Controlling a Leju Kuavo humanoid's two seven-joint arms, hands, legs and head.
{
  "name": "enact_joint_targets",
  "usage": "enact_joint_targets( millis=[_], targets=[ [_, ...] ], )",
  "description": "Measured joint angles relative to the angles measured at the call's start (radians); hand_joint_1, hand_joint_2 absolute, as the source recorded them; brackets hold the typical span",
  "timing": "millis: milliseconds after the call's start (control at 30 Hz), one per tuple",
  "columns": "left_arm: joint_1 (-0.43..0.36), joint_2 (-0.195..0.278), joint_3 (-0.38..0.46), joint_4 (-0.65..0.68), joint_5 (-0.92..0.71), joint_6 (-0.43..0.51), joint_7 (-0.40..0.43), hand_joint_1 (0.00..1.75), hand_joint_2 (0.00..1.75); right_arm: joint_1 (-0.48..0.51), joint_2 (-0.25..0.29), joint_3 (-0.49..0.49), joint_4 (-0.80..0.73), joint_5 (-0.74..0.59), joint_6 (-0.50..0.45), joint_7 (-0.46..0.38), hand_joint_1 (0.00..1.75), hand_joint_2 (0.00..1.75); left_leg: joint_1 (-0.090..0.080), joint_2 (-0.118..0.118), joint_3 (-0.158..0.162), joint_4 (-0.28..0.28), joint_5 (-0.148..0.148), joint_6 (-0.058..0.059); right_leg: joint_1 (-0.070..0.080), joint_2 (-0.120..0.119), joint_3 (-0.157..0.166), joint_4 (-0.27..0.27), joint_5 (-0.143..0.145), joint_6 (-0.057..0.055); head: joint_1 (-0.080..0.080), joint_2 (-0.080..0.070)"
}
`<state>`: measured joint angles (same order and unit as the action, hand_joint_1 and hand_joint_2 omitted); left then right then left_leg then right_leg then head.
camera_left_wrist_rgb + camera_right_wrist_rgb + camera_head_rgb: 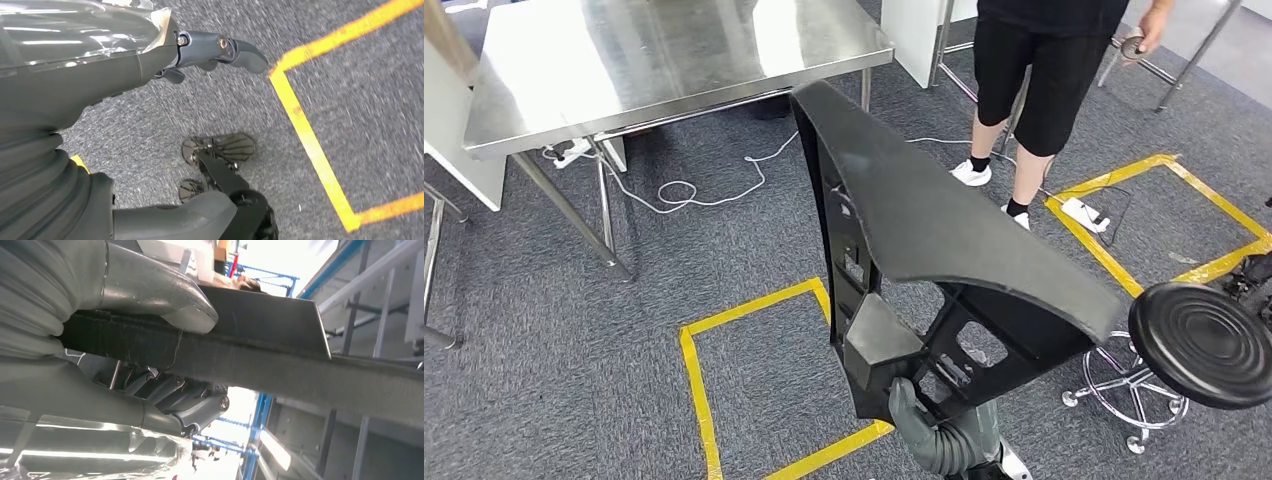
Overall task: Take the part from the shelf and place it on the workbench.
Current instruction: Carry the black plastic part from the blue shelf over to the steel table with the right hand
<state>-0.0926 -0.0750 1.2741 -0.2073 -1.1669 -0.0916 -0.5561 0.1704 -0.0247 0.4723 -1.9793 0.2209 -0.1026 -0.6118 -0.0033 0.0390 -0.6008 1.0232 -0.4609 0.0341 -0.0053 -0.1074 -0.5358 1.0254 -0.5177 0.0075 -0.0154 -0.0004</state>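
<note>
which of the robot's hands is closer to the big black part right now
Right. The right hand grips the black part at its lower end, thumb on one face, fingers under it. The left hand hangs apart over the carpet, holding nothing.

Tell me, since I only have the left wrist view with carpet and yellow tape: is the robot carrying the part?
Observer: Yes. In the head view the right hand grips the large black part at its lower end.
Operator: Is it near the workbench?
Observer: The steel workbench stands ahead on the left. The part is over the carpet, not yet on the bench.
</note>
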Motion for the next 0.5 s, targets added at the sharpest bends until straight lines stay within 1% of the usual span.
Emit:
enact_joint_targets(
  millis=[33,67,100,133,167,200,233,267,300,333,367,400,433,467,500],
  targets=[
    [0.001,0.0,0.0,0.0,0.0,0.0,0.0,0.0,1.75,-0.001,0.0,0.0,0.0,0.0,0.0,0.0,1.75,1.75,0.002,-0.011,0.005,-0.008,0.004,0.004,0.0,0.009,0.0,0.007,-0.005,0.004,0.001,0.0],
    [0.001,0.0,0.0,0.0,0.0,0.0,0.0,0.0,1.75,-0.003,0.0,0.0,0.0,0.0,-0.001,0.0,1.75,1.75,0.006,-0.021,0.011,-0.016,0.009,0.01,0.0,0.029,-0.008,0.03,-0.018,0.005,0.001,0.0],
    [0.001,-0.001,-0.001,0.0,0.0,0.0,0.0,0.0,1.75,-0.004,0.0,0.0,0.0,0.001,-0.002,0.001,1.75,1.75,0.01,-0.031,0.016,-0.022,0.014,0.014,-0.001,0.055,-0.027,0.074,-0.04,0.003,0.004,0.0],
    [-0.001,-0.001,-0.002,0.0,0.0,-0.001,0.001,0.0,1.75,-0.005,-0.001,0.0,0.0,0.001,-0.003,0.002,1.75,1.75,0.01,-0.042,0.017,-0.023,0.015,0.016,-0.004,0.079,-0.056,0.135,-0.066,0.0,0.006,0.0],
    [-0.002,-0.001,-0.002,0.0,0.0,-0.002,0.001,0.0,1.75,-0.005,-0.001,0.0,0.0,0.001,-0.004,0.004,1.75,1.75,0.011,-0.054,0.016,-0.022,0.015,0.018,-0.006,0.091,-0.09,0.202,-0.091,-0.003,0.007,0.0],
    [-0.003,-0.001,-0.002,0.0,0.0,-0.002,0.002,0.0,1.75,-0.005,-0.001,0.0,0.0,0.001,-0.005,0.006,1.75,1.75,0.011,-0.068,0.016,-0.022,0.015,0.018,-0.007,0.097,-0.119,0.254,-0.106,-0.001,0.009,0.0],
    [-0.003,-0.001,-0.003,0.0,0.0,-0.003,0.004,0.0,1.75,-0.005,-0.002,0.0,0.001,0.001,-0.006,0.008,1.75,1.75,0.011,-0.081,0.016,-0.022,0.015,0.018,-0.009,0.099,-0.134,0.273,-0.104,0.005,0.009,0.0],
    [-0.003,-0.002,-0.003,0.0,0.001,-0.005,0.006,0.0,1.75,-0.006,-0.002,0.0,0.0,0.001,-0.007,0.011,1.75,1.75,0.012,-0.095,0.017,-0.021,0.014,0.016,-0.012,0.101,-0.129,0.252,-0.086,0.015,0.009,0.0],
    [-0.003,-0.002,-0.003,0.0,0.002,-0.007,0.008,0.0,1.75,-0.008,-0.001,0.0,0.0,0.001,-0.009,0.014,1.75,1.75,0.014,-0.109,0.018,-0.019,0.013,0.014,-0.017,0.106,-0.107,0.196,-0.056,0.028,0.009,0.0],
    [-0.003,-0.002,-0.003,0.0,0.003,-0.009,0.01,0.0,1.75,-0.01,-0.001,0.0,0.0,0.001,-0.01,0.017,1.75,1.75,0.015,-0.121,0.018,-0.016,0.011,0.009,-0.023,0.122,-0.078,0.126,-0.024,0.039,0.01,0.0],
    [-0.002,-0.003,-0.003,0.0,0.003,-0.011,0.011,0.0,1.75,-0.014,-0.001,0.0,0.0,0.002,-0.012,0.02,1.75,1.75,0.014,-0.133,0.017,-0.012,0.008,0.003,-0.025,0.136,-0.055,0.067,0.0,0.043,0.01,0.0],
    [-0.002,-0.002,-0.002,0.0,0.004,-0.012,0.012,0.0,1.75,-0.016,-0.001,0.0,0.0,0.002,-0.014,0.021,1.75,1.75,0.013,-0.142,0.014,-0.007,0.005,-0.003,-0.028,0.146,-0.037,0.028,0.015,0.042,0.01,0.0],
    [-0.002,-0.002,-0.002,0.0,0.004,-0.012,0.012,0.0,1.75,-0.018,0.0,0.0,-0.001,0.003,-0.017,0.022,1.75,1.75,0.012,-0.149,0.01,-0.004,0.003,-0.009,-0.027,0.151,-0.031,0.012,0.019,0.036,0.01,0.0],
    [0.0,-0.002,-0.002,0.0,0.005,-0.012,0.013,0.0,1.75,-0.019,0.0,0.0,-0.001,0.003,-0.019,0.022,1.75,1.75,0.013,-0.156,0.008,-0.003,0.003,-0.014,-0.024,0.144,-0.029,0.012,0.02,0.026,0.01,0.0],
    [0.002,-0.002,-0.003,0.0,0.006,-0.013,0.012,0.0,1.75,-0.018,0.0,0.0,-0.001,0.003,-0.021,0.022,1.75,1.75,0.016,-0.159,0.005,-0.002,0.002,-0.018,-0.026,0.137,-0.025,0.011,0.022,0.018,0.009,0.0]
  ],
)
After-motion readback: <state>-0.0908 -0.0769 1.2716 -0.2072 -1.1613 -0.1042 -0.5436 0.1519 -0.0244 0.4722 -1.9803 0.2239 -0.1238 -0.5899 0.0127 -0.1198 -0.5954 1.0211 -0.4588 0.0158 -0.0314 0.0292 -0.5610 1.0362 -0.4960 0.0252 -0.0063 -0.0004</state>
